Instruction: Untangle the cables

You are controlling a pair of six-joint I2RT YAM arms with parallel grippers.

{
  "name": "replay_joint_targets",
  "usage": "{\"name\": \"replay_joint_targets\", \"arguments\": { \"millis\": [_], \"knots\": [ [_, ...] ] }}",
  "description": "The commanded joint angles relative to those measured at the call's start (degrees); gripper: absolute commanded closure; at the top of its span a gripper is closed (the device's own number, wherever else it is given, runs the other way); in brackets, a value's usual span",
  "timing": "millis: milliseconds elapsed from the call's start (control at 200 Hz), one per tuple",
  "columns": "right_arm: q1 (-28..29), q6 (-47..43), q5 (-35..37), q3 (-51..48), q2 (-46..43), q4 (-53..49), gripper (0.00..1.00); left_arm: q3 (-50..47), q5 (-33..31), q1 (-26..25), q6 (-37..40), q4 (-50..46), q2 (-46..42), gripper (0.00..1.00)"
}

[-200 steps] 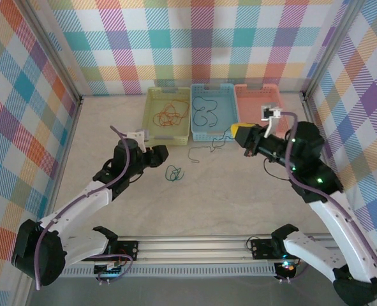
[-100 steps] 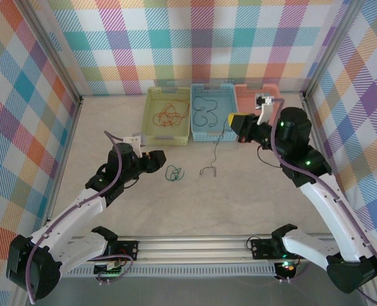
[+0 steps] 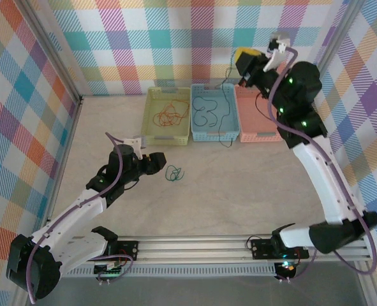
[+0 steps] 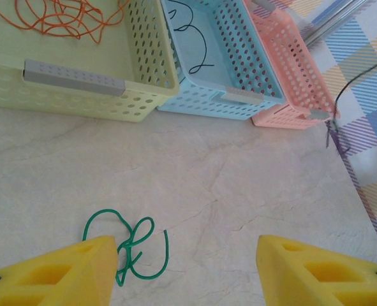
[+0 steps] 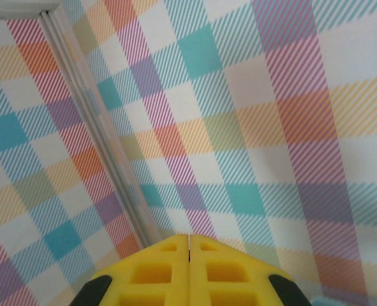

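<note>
Blue basket [image 3: 210, 136] in the middle of a row of three at the far side of the table [image 3: 239, 191]: pale plastic, rectangular, walls punched with rows of round holes, a grey strip [image 4: 242, 97] on the near rim. Inside it, a black cable [image 3: 204, 113], thin and string-like, lying in loose curves.

Just left of the blue basket, a yellow basket [image 3: 166, 139] of the same perforated make, with an orange cable [image 3: 169, 116] bunched in a tangle on its floor. Just right of the blue basket, a salmon-pink basket [image 3: 255, 135] with the same pattern of holes.

Left pincer [image 3: 157, 159] low over the table, nearer than the blue basket and off to its left. Released, blocky yellow pads [image 4: 67, 268] spread wide with nothing between them. Green cable [image 3: 174, 173] flat on the table just beside that pincer, on the near side of the blue basket. Glossy, thin, curled into a few small loops, apart from every basket.

Right pincer [image 3: 241, 60] high above the blue basket's far right corner, in front of the plaid wall [image 3: 175, 44]. Clenched, pads [image 5: 156, 268] pressed together along a thin seam. Dark cable [image 4: 360, 75] pinched there, hanging limp down along the blue basket's right side, lower end kinked by the near rim. Whether touching the table, cannot tell.

Table pale, marbled and smooth, with a wide bare stretch on the near side of the blue basket. Plaid wall close behind the row.
</note>
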Motion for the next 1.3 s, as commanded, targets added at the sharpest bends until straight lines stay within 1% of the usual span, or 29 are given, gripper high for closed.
{"name": "replay_joint_targets", "arguments": {
  "millis": [0,175,350,450,520,615,685,715,765,800,825,875,1010,1100,1195,1290],
  "knots": [
    [-1.0,-2.0,1.2,5.1,5.1,7.0,1.00,-1.1,-0.3,0.3,-0.1,-0.1,-0.3,0.40],
    [-3.0,-1.8,4.0,11.9,14.6,11.2,1.00,-1.4,-0.6,0.3,0.0,-0.2,-0.4,0.39],
    [-5.0,-1.0,7.3,19.7,25.5,10.5,1.00,-1.6,-0.7,0.3,0.5,-0.3,-0.5,0.39],
    [-5.7,-0.4,7.8,22.8,31.7,9.9,1.00,-1.7,-1.1,0.3,0.9,-0.7,-0.7,0.39],
    [-5.9,0.5,6.9,23.2,35.1,8.3,1.00,-1.8,-1.2,0.3,0.9,-0.8,-0.8,0.40],
    [-5.9,2.3,3.7,19.1,37.7,8.3,1.00,-2.1,-0.9,0.4,0.7,-0.2,-0.6,0.39],
    [-5.9,4.0,3.2,14.0,38.3,9.5,0.99,-2.1,-0.7,0.3,0.6,0.1,-0.2,0.39],
    [-5.9,4.4,3.3,11.9,38.4,10.0,0.92,-2.1,-0.5,0.4,0.5,0.2,0.0,0.39],
    [-5.9,4.4,3.3,9.3,38.5,9.8,0.76,-2.2,-0.2,0.3,0.2,0.4,0.3,0.39],
    [-5.9,4.2,3.2,7.7,38.5,8.9,0.67,-2.2,0.2,0.3,0.1,0.6,0.3,0.39],
    [-5.9,3.9,2.8,6.9,38.4,8.3,0.63,-2.2,0.3,0.4,0.0,0.7,0.4,0.39],
    [-5.9,3.2,1.8,5.0,37.7,7.2,0.59,-2.2,0.6,0.4,-0.1,0.7,0.3,0.39],
    [-5.7,2.3,-3.0,-2.7,32.6,7.3,0.54,-1.9,0.1,0.3,-0.6,-0.5,-0.2,0.39],
    [-4.1,1.1,-3.7,-11.0,27.3,8.1,0.54,-1.7,-1.2,0.3,-0.6,-2.2,0.4,0.39],
    [-0.2,-4.5,-7.5,-18.6,23.4,9.2,0.55,-2.5,-1.2,0.3,-1.1,-1.7,0.0,0.39],
    [3.8,-11.5,-14.4,-24.4,20.6,8.0,0.57,-3.7,-1.4,0.3,-1.8,-1.1,-0.9,0.39]
  ]
}}
